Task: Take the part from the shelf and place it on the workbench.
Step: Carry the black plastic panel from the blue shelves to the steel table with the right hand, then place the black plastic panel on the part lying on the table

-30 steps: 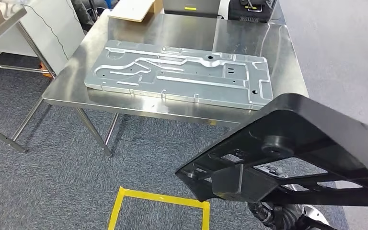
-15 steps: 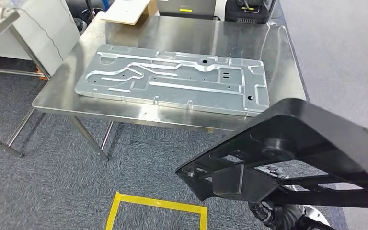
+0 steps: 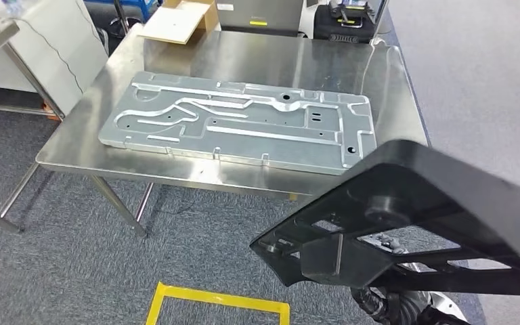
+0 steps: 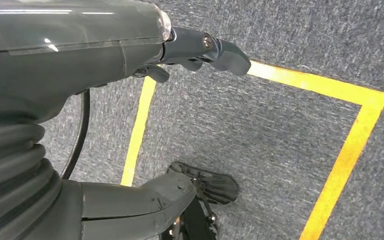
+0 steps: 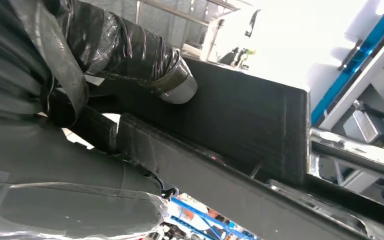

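While left hand hangs empty, right hand grips black part.

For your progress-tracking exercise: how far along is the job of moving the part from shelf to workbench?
Done: the black part is off the shelf. In hand: the right hand grips it, short of the workbench. Left: setting it down there, beside the metal panel.
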Robot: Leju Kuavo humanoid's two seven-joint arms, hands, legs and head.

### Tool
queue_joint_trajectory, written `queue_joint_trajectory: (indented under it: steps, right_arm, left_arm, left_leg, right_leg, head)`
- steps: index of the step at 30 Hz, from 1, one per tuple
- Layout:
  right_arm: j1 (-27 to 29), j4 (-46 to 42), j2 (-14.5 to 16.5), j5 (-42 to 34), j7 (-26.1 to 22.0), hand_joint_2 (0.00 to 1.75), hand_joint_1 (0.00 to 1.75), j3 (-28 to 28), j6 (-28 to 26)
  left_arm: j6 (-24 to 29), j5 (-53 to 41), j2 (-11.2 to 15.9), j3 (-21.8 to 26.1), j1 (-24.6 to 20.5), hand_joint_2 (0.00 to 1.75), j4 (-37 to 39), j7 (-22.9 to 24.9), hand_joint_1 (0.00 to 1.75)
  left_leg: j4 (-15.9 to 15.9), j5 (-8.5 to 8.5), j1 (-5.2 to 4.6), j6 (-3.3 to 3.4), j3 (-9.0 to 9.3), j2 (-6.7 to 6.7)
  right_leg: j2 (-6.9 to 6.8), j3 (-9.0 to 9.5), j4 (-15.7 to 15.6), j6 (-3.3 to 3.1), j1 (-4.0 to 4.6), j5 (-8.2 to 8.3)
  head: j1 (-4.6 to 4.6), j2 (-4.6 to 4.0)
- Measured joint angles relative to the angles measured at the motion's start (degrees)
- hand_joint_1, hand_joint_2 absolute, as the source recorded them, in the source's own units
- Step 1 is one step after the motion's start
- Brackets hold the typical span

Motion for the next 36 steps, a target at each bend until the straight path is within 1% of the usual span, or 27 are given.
queue_joint_trajectory:
  steps: [1, 2, 3, 5, 6, 7, 8, 10, 11, 12, 14, 16, 17, 18, 20, 21, 22, 23, 25, 26, 27, 28, 31, 32, 33, 35, 36]
  right_arm:
    - [0.1, -0.2, 0.0, 0.1, -0.1, 1.75, 1.75, 0.0, -0.1]
    - [0.2, -0.3, 0.0, 0.2, -0.1, 1.75, 1.75, 0.1, -0.2]
    - [0.2, -0.5, 0.0, 0.3, -0.2, 1.75, 1.75, 0.1, -0.3]
    - [0.4, -0.6, 0.0, 0.4, -0.2, 1.75, 1.75, 0.2, -0.3]
    - [0.5, -0.6, 0.0, 0.4, -0.2, 1.75, 1.75, 0.2, -0.4]
    - [0.6, -0.7, -0.1, 0.4, -0.2, 1.75, 1.75, 0.2, -0.3]
    - [0.6, -0.7, -0.1, 0.4, -0.2, 1.75, 1.75, 0.2, -0.4]
    - [0.6, -0.9, -0.3, 0.4, -0.2, 1.75, 1.75, 0.2, -0.4]
    - [0.6, -1.0, -0.4, 0.5, -0.2, 1.75, 1.75, 0.2, -0.4]
    - [0.6, -1.2, -0.5, 0.5, -0.2, 1.75, 1.75, 0.2, -0.3]
    - [0.6, -1.3, -0.6, 0.5, -0.2, 1.75, 1.75, 0.2, -0.3]
    - [0.6, -1.5, -0.7, 0.5, -0.2, 1.75, 1.75, 0.2, -0.3]
    - [0.6, -1.6, -0.7, 0.4, -0.2, 1.75, 1.75, 0.2, -0.3]
    - [0.6, -1.6, -0.7, 0.4, -0.2, 1.75, 1.75, 0.2, -0.3]
    - [0.6, -1.6, -0.7, 0.4, -0.1, 1.75, 1.75, 0.2, -0.3]
    - [0.6, -1.6, -0.7, 0.4, -0.1, 1.75, 1.75, 0.2, -0.3]
    - [0.7, -1.6, -0.7, 0.4, -0.1, 1.75, 1.75, 0.2, -0.3]
    - [0.7, -1.6, -0.7, 0.4, -0.1, 1.75, 1.75, 0.2, -0.3]
    - [0.7, -1.6, -0.7, 0.4, 0.0, 1.75, 1.75, 0.2, -0.3]
    - [0.7, -1.6, -0.8, 0.4, 0.0, 1.75, 1.75, 0.2, -0.3]
    - [0.7, -1.6, -0.8, 0.4, 0.0, 1.75, 1.75, 0.2, -0.3]
    - [0.7, -1.6, -0.8, 0.4, 0.0, 1.75, 1.75, 0.2, -0.3]
    - [0.7, -1.6, -0.8, 0.4, 0.0, 1.75, 1.75, 0.3, -0.4]
    - [0.7, -1.6, -0.8, 0.4, 0.0, 1.75, 1.75, 0.3, -0.4]
    - [0.7, -1.6, -0.9, 0.4, 0.0, 1.75, 1.75, 0.3, -0.4]
    - [0.7, -1.6, -0.9, 0.4, 0.0, 1.75, 1.75, 0.4, -0.4]
    - [0.7, -1.6, -0.9, 0.4, 0.0, 1.75, 1.75, 0.4, -0.4]
  left_arm:
    - [0.0, 0.0, 0.0, 0.0, 0.0, 1.75, 0.0, 0.0, 0.0]
    - [0.0, 0.0, 0.0, 0.0, -0.1, 1.75, 0.0, 0.0, 0.0]
    - [0.1, 0.0, -0.1, 0.0, -0.1, 1.75, 0.0, -0.1, 0.0]
    - [0.1, 0.0, -0.1, 0.1, -0.2, 1.75, 0.0, -0.1, 0.0]
    - [0.1, 0.0, -0.1, 0.1, -0.2, 1.75, 0.0, -0.1, 0.0]
    - [0.1, 0.0, 0.0, 0.1, -0.2, 1.75, 0.0, -0.2, 0.0]
    - [0.1, 0.0, 0.0, 0.1, -0.2, 1.75, 0.0, -0.3, 0.0]
    - [0.0, 0.0, -0.1, 0.1, -0.2, 1.75, 0.0, -0.4, 0.0]
    - [0.0, 0.0, -0.2, 0.1, -0.3, 1.75, 0.0, -0.4, 0.0]
    - [0.0, 0.0, -0.2, 0.1, -0.3, 1.75, 0.0, -0.4, 0.0]
    - [-0.1, 0.0, -0.3, 0.2, -0.3, 1.75, 0.0, -0.4, 0.0]
    - [-0.1, 0.0, -0.3, 0.2, -0.4, 1.75, 0.0, -0.5, 0.0]
    - [-0.1, 0.0, -0.3, 0.2, -0.4, 1.75, 0.0, -0.5, 0.0]
    - [-0.1, 0.0, -0.2, 0.2, -0.4, 1.75, 0.0, -0.5, 0.0]
    - [-0.1, 0.0, -0.2, 0.3, -0.4, 1.75, 0.0, -0.6, 0.0]
    - [-0.1, 0.0, -0.2, 0.3, -0.3, 1.75, 0.0, -0.6, 0.0]
    - [-0.1, 0.0, -0.2, 0.3, -0.2, 1.75, 0.0, -0.6, 0.0]
    - [-0.1, 0.0, -0.2, 0.3, -0.2, 1.75, 0.0, -0.6, 0.0]
    - [-0.1, 0.0, -0.1, 0.3, -0.2, 1.75, 0.0, -0.6, 0.0]
    - [-0.1, 0.0, -0.1, 0.3, -0.3, 1.75, 0.0, -0.6, 0.0]
    - [-0.1, -0.1, -0.1, 0.4, -0.3, 1.75, 0.0, -0.6, 0.0]
    - [-0.1, -0.2, -0.1, 0.4, -0.4, 1.75, 0.0, -0.6, 0.0]
    - [-0.1, -0.4, -0.2, 0.4, -0.3, 1.75, 0.0, -0.6, 0.0]
    - [-0.1, -0.5, -0.2, 0.4, -0.3, 1.75, 0.0, -0.6, 0.0]
    - [-0.1, -0.5, -0.2, 0.4, -0.3, 1.75, 0.0, -0.6, 0.0]
    - [-0.1, -0.5, -0.2, 0.4, -0.3, 1.75, 0.0, -0.6, 0.0]
    - [0.0, -0.5, -0.2, 0.4, -0.3, 1.75, 0.0, -0.6, 0.0]
  left_leg:
    - [0.0, -0.02, 0.05, 0.23, 0.06, 0.01]
    - [0.0, -0.04, 0.11, 0.45, 0.11, 0.02]
    - [0.0, -0.14, 0.06, 0.61, 0.15, 0.04]
    - [0.0, -0.38, -0.05, 0.84, 0.22, 0.06]
    - [0.0, -0.51, -0.09, 0.88, 0.31, 0.06]
    - [0.0, -0.65, -0.11, 0.88, 0.48, 0.04]
    - [0.0, -0.79, -0.14, 0.84, 0.74, 0.0]
    - [-0.1, -1.08, -0.22, 0.73, 1.36, -0.12]
    - [-0.1, -1.16, -0.25, 0.6, 1.53, -0.18]
    - [-0.2, -1.22, -0.24, 0.42, 1.59, -0.19]
    - [-0.5, -1.2, -0.21, -0.16, 1.67, -0.16]
    - [-0.2, -1.68, -0.28, -0.72, 1.7, -0.08]
    - [1.1, -2.65, -0.33, -0.9, 1.21, -0.07]
    - [3.7, -4.25, -0.34, -1.02, 0.09, -0.07]
    - [11.5, -8.11, -0.31, -1.26, -3.51, -0.09]
    - [14.6, -9.13, -0.31, -1.38, -5.03, -0.09]
    - [15.8, -9.02, -0.31, -1.48, -5.67, -0.08]
    - [14.5, -7.68, -0.3, -1.53, -5.05, -0.08]
    - [6.8, -3.71, -0.27, -1.52, -1.26, -0.06]
    - [3.0, -2.35, -0.28, -1.35, 0.65, -0.1]
    - [0.5, -1.67, -0.31, -1.11, 1.89, -0.14]
    - [-0.5, -1.62, -0.4, -0.8, 2.4, -0.2]
    - [-0.6, -1.54, -0.4, 0.19, 2.4, -0.2]
    - [-0.7, -1.49, -0.27, 0.47, 2.42, -0.17]
    - [-0.8, -1.43, -0.13, 0.69, 2.42, -0.13]
    - [-0.7, -1.49, -0.1, 0.92, 2.34, -0.1]
    - [-0.7, -1.55, -0.11, 0.94, 2.31, -0.09]
  right_leg:
    - [-0.06, -0.29, 0.9, 0.33, -0.13, -0.76]
    - [-0.1, -1.2, 3.0, 0.73, -0.32, -2.1]
    - [-0.15, -2.78, 6.3, 1.17, -0.55, -3.9]
    - [-0.2, -7.07, 14.2, 1.82, -0.96, -7.2]
    - [-0.2, -8.6, 16.7, 1.95, -1.09, -7.6]
    - [-0.2, -9.08, 16.9, 1.93, -1.14, -6.71]
    - [-0.2, -8.42, 14.8, 1.74, -1.11, -4.75]
    - [-0.21, -4.95, 6.8, 0.77, -0.82, -0.06]
    - [-0.27, -3.5, 3.4, 0.18, -0.59, 1.34]
    - [-0.32, -2.66, 1.3, -0.32, -0.36, 1.97]
    - [-0.38, -2.45, 0.4, -0.88, -0.06, 1.93]
    - [-0.41, -1.9, -0.7, -1.1, -0.44, 2.38]
    - [-0.48, -1.57, -1.2, -1.22, -0.6, 2.65]
    - [-0.57, -1.3, -1.6, -1.31, -0.72, 2.82]
    - [-0.71, -1.31, -1.4, -1.65, -0.43, 2.66]
    - [-0.72, -1.32, -1.3, -1.76, -0.32, 2.55]
    - [-0.7, -1.3, -1.2, -1.81, -0.25, 2.45]
    - [-0.64, -1.19, -1.1, -1.76, -0.25, 2.35]
    - [-0.51, -0.9, -0.8, -1.45, -0.28, 1.98]
    - [-0.46, -0.82, -0.6, -1.2, -0.19, 1.73]
    - [-0.41, -0.81, -0.4, -0.95, -0.1, 1.55]
    - [-0.38, -0.85, -0.3, -0.73, 0.0, 1.43]
    - [-0.34, -1.12, 0.4, -0.18, -0.04, 0.83]
    - [-0.35, -1.67, 1.7, 0.15, -0.16, -0.15]
    - [-0.37, -2.87, 4.4, 0.56, -0.35, -1.77]
    - [-0.41, -6.73, 12.3, 1.34, -0.85, -5.63]
    - [-0.43, -8.61, 15.9, 1.57, -1.08, -6.79]
  head:
    - [0.0, 0.0]
    - [-0.01, 0.0]
    - [0.01, 0.0]
    - [0.0, 0.0]
    - [0.0, 0.0]
    - [0.0, 0.0]
    - [0.01, 0.0]
    - [0.0, 0.0]
    - [0.01, 0.0]
    - [0.01, 0.0]
    - [0.02, 0.0]
    - [-0.03, 0.0]
    - [-0.07, 0.0]
    - [-0.1, 0.0]
    - [-0.12, 0.0]
    - [-0.11, 0.0]
    - [-0.11, 0.0]
    - [-0.11, 0.0]
    - [-0.11, 0.0]
    - [-0.1, 0.0]
    - [-0.09, 0.0]
    - [-0.09, 0.0]
    - [-0.08, 0.0]
    - [-0.08, 0.0]
    - [-0.07, 0.0]
    - [-0.07, 0.0]
    - [-0.07, 0.0]
